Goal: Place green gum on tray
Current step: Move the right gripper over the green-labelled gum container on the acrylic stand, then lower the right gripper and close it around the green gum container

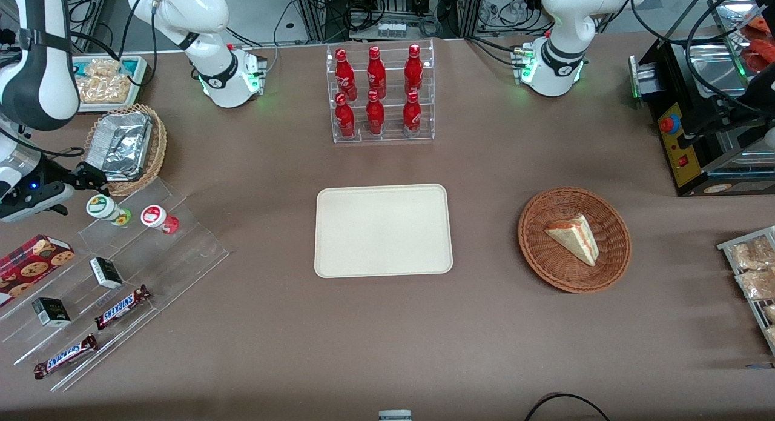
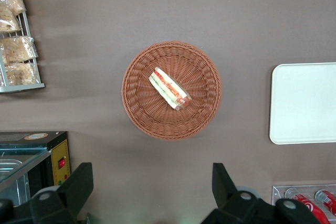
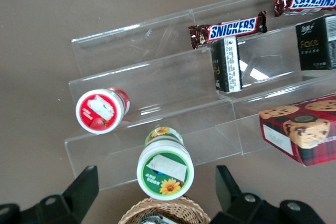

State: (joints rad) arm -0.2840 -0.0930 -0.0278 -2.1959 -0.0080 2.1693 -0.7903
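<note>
Right-arm gripper, front view: it hangs at the working arm's end of the brown worktop, just above the green gum, a small green-and-white cylindrical bottle with a white round lid. The bottle stands on the top step of a clear acrylic stepped display, beside a similar red-lidded bottle and next to a wicker basket holding foil trays. The tray, large, flat, cream-beige and low-rimmed, lies bare at mid-worktop, well apart from the gum.

Left wrist view: one end of the tray shows near a round wicker basket with a sandwich wedge.

Right wrist view: the gripper has its fingers spread wide, with the green gum below them, not yet grasped. The red-lidded bottle sits just beside it.

Judged step: approach and grasp. Descend centred on the lid, keep the finger nearest the red-lidded bottle clear of it, then close below the lid.
</note>
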